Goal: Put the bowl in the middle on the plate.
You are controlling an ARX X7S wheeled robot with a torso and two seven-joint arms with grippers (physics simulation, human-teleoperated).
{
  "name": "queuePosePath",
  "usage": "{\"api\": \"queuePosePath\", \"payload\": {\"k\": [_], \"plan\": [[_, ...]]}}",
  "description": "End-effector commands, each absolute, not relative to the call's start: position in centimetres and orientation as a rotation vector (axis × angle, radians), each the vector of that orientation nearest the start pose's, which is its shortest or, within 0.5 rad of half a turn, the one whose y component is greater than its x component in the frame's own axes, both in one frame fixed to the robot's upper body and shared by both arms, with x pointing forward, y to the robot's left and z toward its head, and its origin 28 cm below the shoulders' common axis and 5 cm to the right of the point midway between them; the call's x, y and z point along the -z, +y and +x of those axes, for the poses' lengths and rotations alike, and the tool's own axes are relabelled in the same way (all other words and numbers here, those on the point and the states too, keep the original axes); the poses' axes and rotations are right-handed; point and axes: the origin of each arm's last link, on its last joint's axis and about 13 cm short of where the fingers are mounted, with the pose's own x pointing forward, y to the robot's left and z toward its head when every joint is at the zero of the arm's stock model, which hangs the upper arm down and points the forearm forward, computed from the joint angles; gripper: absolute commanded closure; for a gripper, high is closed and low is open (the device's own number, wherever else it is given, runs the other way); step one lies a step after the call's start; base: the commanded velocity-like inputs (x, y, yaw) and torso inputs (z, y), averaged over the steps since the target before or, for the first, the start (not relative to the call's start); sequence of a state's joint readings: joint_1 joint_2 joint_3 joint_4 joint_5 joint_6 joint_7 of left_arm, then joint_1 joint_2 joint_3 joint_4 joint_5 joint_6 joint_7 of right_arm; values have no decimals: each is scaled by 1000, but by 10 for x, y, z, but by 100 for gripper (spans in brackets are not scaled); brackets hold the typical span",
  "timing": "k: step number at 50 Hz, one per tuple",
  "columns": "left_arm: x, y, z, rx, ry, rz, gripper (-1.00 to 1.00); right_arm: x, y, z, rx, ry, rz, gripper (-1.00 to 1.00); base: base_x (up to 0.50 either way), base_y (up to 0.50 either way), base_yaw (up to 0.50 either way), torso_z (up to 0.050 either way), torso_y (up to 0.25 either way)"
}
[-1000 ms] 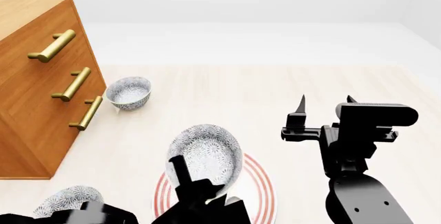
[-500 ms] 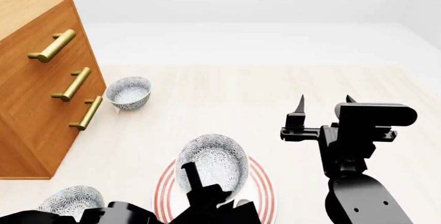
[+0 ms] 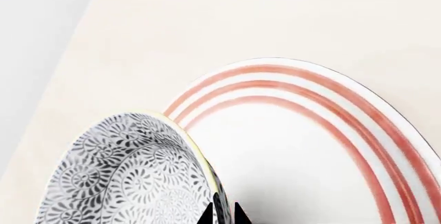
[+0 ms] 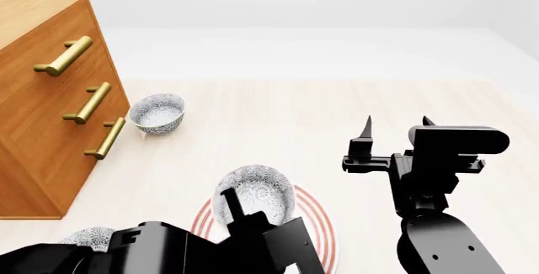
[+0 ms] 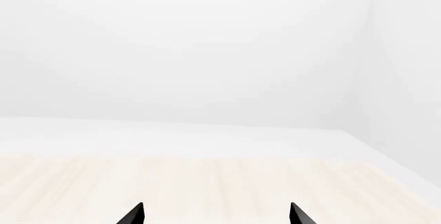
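The speckled bowl (image 4: 255,192) (image 3: 131,175) hangs tilted over the red-ringed plate (image 4: 316,220) (image 3: 303,152), low above it. My left gripper (image 4: 240,214) (image 3: 222,214) is shut on the bowl's rim, one finger inside and one outside. Whether the bowl touches the plate I cannot tell. My right gripper (image 4: 396,129) (image 5: 215,214) stands open and empty above the floor, to the right of the plate.
A second look-alike bowl (image 4: 156,113) sits beside the wooden drawer chest (image 4: 42,103) with brass handles. A third bowl (image 4: 84,239) peeks out at the lower left behind my left arm. Pale wooden floor stretches to a white wall.
My left arm has lowered and drawn the bowl back toward me, down over the plate. The right arm has stayed still.
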State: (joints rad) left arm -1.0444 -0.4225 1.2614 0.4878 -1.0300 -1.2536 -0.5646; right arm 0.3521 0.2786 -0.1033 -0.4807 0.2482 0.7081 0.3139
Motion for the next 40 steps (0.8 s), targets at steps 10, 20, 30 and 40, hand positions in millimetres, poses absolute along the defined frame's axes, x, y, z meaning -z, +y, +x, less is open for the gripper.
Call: {"api": "queuePosePath", "payload": {"k": [10, 20, 30, 40], "plan": [[-136, 144, 230, 764, 465, 888, 100, -147, -121, 253, 125, -99, -103, -100, 0, 0, 0, 0, 1], [-136, 144, 230, 770, 470, 883, 100, -146, -121, 254, 123, -98, -105, -100, 0, 0, 0, 0, 0], [-140, 145, 231, 782, 486, 875, -100, -146, -121, 254, 122, -96, -106, -100, 0, 0, 0, 0, 0], [-143, 146, 229, 790, 484, 876, -100, -147, -120, 253, 120, -97, -107, -100, 0, 0, 0, 0, 0]]}}
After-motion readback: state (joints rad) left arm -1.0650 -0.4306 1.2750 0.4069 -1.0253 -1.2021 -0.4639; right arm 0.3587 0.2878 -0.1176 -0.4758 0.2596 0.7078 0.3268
